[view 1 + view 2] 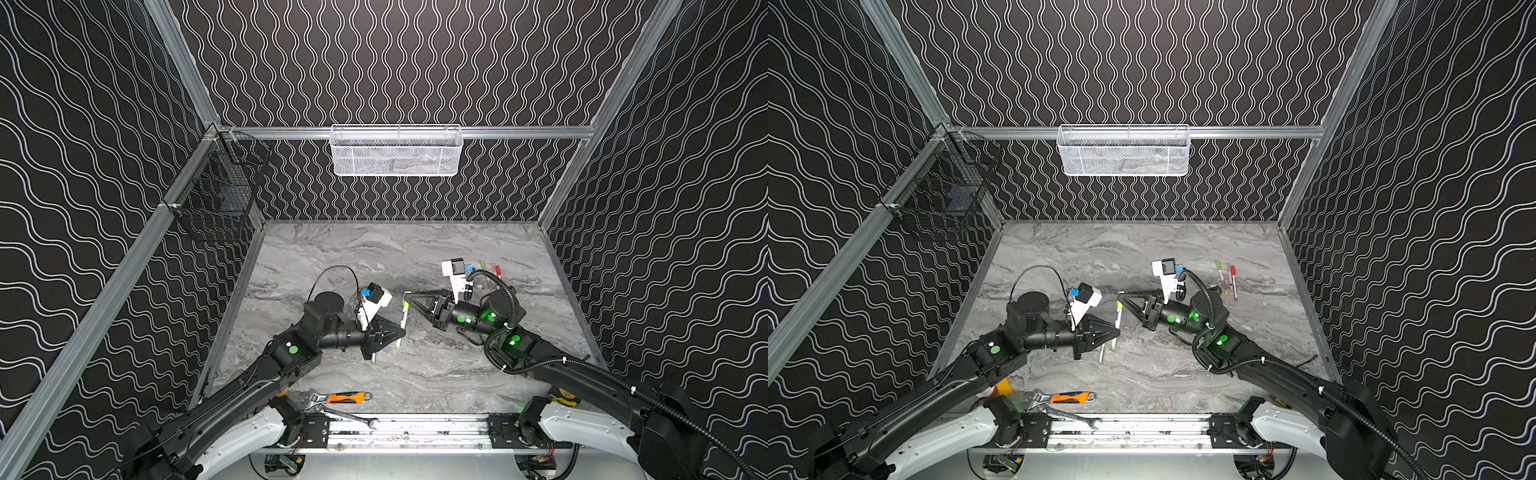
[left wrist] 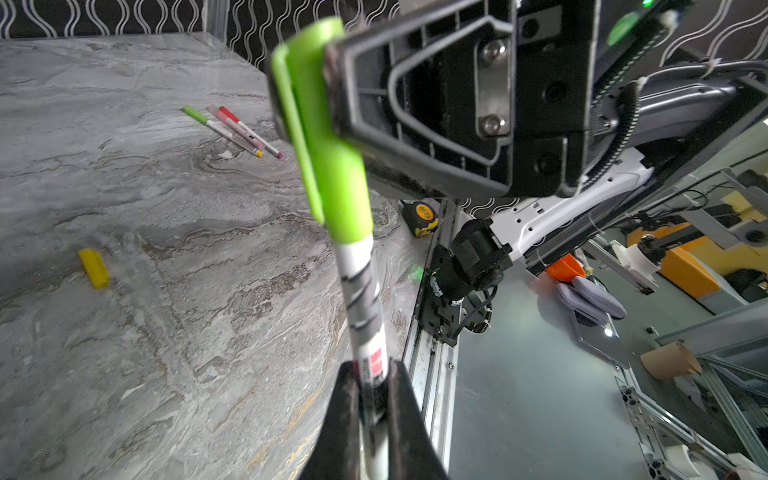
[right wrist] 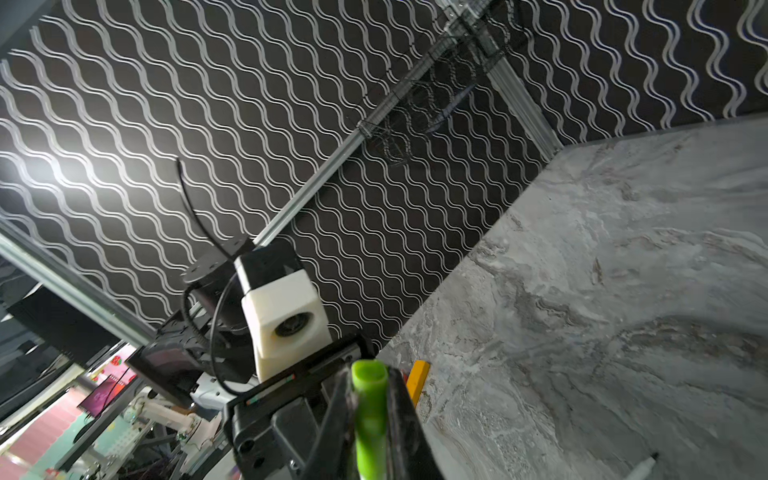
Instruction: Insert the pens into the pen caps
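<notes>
A white-barrelled pen (image 2: 365, 299) hangs above the table middle with a lime green pen cap (image 2: 328, 137) seated on its end. My left gripper (image 2: 372, 386) is shut on the barrel. My right gripper (image 3: 370, 390) is shut on that cap (image 3: 369, 415). Both top views show the two grippers (image 1: 402, 332) (image 1: 406, 296) meeting at this pen (image 1: 403, 316). Another pen (image 1: 372, 359) lies on the table under the left gripper, mostly hidden. Three pens (image 1: 490, 272) lie together at the back right, one green-capped, one red-capped. A yellow pen cap (image 2: 93, 266) lies loose on the table.
An orange-handled wrench (image 1: 349, 397) and a steel spanner (image 1: 349, 415) lie at the front edge. A tape measure (image 2: 424, 216) sits front right. A yellow-orange piece (image 1: 1002, 385) lies front left by the left arm. A white mesh basket (image 1: 395, 151) and a black wire basket (image 1: 216, 187) hang on the walls.
</notes>
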`<state>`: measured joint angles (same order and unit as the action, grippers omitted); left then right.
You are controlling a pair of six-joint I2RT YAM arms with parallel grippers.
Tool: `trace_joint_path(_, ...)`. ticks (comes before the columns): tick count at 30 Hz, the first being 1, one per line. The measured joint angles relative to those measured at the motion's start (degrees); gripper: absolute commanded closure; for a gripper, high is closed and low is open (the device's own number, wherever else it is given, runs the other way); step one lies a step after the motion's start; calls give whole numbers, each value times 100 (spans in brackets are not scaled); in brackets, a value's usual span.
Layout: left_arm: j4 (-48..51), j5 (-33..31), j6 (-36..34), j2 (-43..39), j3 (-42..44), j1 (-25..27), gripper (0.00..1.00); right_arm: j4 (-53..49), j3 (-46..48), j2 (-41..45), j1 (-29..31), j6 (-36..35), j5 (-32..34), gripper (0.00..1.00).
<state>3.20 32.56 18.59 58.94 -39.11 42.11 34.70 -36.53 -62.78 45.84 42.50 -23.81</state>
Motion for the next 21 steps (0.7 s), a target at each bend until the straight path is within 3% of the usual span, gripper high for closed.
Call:
trace_joint_path(5, 221, -470, -57, -42, -50, 0, 100, -807, -260, -24, 245, 245, 883, 98)
trace_joint_path(9, 472, -544, -90, 35, -170, 0, 100, -1005, -302, -37, 345, 328, 1152, 98)
trace_joint_path(13, 472, -433, -90, 44, -179, 0, 100, -870, -229, 4, 354, 153, 1054, 97)
trace_joint_path(21, 640, 210, -125, -144, -179, 2, 100, -70, 214, 295, 293, -267, 195, 96)
